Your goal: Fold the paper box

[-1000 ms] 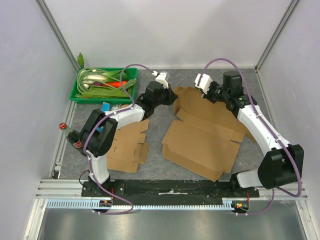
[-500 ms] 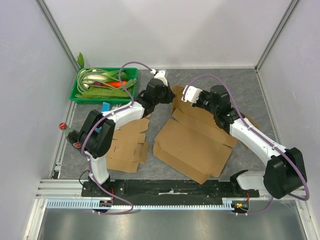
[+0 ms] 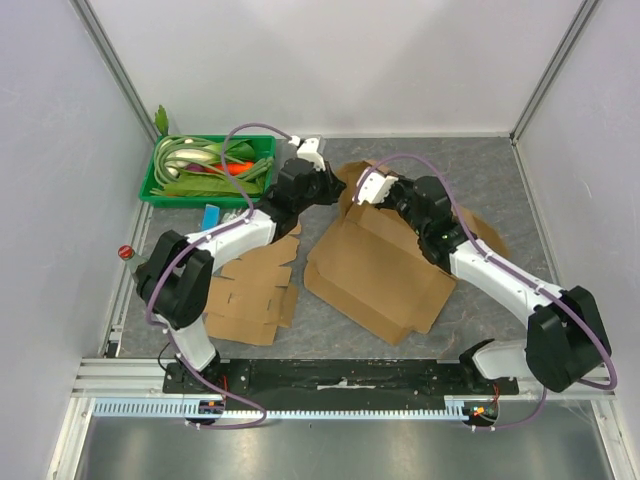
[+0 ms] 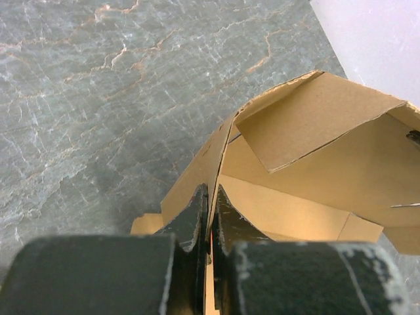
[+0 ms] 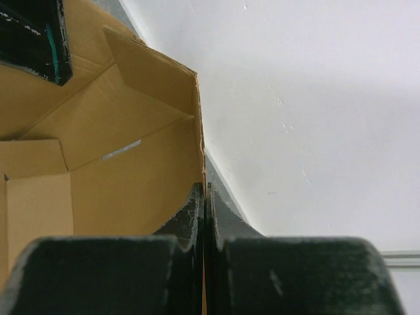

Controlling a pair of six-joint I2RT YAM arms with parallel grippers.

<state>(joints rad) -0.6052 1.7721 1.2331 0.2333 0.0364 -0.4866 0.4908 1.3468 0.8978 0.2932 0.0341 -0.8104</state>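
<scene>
A brown cardboard paper box (image 3: 380, 270) lies partly folded in the middle of the table, its far panel raised. My left gripper (image 3: 335, 190) is shut on the far-left edge of the box, and the cardboard wall (image 4: 262, 190) runs between its fingers (image 4: 211, 197). My right gripper (image 3: 385, 192) is shut on the raised far panel; the panel edge (image 5: 198, 131) sits pinched between its fingers (image 5: 203, 197). The two grippers hold the box close together at its far side.
A green tray (image 3: 162, 187) with vegetables stands at the far left. Flat cardboard blanks (image 3: 250, 295) lie at the near left under the left arm. A red-capped bottle (image 3: 126, 253) and a blue object (image 3: 209, 216) sit by the left wall.
The right gripper has moved slightly left and farther back, carrying the far panel over the box. The box has slid left and folded more. The left gripper has shifted slightly left.
</scene>
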